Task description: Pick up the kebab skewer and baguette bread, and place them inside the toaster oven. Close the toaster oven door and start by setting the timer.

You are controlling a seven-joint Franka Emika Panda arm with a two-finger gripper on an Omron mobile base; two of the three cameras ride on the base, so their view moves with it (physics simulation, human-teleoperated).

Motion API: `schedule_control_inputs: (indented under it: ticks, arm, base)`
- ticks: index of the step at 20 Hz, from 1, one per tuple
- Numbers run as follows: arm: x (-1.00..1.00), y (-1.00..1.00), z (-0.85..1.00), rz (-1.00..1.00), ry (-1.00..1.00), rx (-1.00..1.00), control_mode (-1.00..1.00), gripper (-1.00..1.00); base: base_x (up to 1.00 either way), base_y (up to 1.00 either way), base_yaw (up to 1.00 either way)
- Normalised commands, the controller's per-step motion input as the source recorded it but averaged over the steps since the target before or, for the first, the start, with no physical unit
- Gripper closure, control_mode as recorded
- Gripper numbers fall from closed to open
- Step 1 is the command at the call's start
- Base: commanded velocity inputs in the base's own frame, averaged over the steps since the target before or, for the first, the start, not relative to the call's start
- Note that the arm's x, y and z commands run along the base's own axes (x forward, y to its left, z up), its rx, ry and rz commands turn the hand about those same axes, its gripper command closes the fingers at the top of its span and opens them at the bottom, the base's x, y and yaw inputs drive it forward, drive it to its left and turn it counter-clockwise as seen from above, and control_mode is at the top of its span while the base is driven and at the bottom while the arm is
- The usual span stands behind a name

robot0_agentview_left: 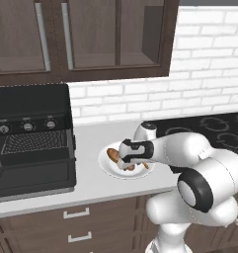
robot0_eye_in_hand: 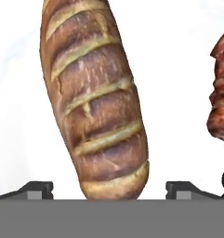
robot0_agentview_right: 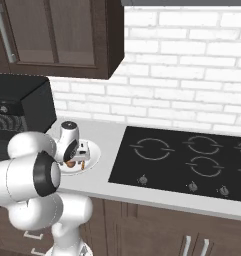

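Baguette bread [robot0_eye_in_hand: 95, 102] sits right under your open jaws, golden-brown with pale slashes; kebab skewer [robot0_eye_in_hand: 221, 93] at 3 o'clock, reddish-brown chunks.

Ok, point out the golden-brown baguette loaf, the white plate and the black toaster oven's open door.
Golden-brown baguette loaf [robot0_eye_in_hand: 95, 107], hand view: middle of its crust.
White round plate [robot0_agentview_left: 106, 165], left base view: bare left rim.
Black toaster oven's drop-down door [robot0_agentview_left: 34, 179], left base view: centre of the lowered panel.
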Motion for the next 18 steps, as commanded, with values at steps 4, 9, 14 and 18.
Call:
schedule_control_inputs:
  ticks: [4,9,14,18]
  arm:
    - [0.03,0.04,-0.06,0.02,0.0,0.0,-1.0,-1.0]
    - [0.01,0.05,-0.03,0.01,0.0,0.0,-1.0,-1.0]
    - [0.01,0.05,-0.14,0.02,0.0,0.0,-1.0,-1.0]
    - [0.06,0.06,-0.32,0.02,0.0,0.0,-1.0,1.0]
  base:
    - [0.0,0.0,0.0]
    - [0.0,0.0,0.0]
    - [0.0,0.0,0.0]
    - [0.0,0.0,0.0]
